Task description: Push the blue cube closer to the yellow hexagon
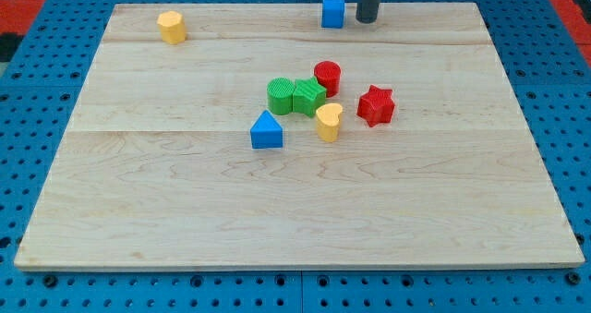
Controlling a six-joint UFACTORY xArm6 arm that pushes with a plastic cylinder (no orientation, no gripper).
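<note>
The blue cube (333,11) stands at the top edge of the wooden board (185,211), a little right of the middle. The yellow hexagon (171,26) stands near the board's top left corner, far to the cube's left. My tip (367,19) touches the board just right of the blue cube, a small gap between them. The rod rises out of the view's top.
A cluster sits mid-board: a green cylinder (281,95), a green star-like block (308,96), a red cylinder (327,76), a red star (376,105) and a yellow heart (328,122). A blue triangle (267,130) lies just below left of them. Blue pegboard (37,119) surrounds the board.
</note>
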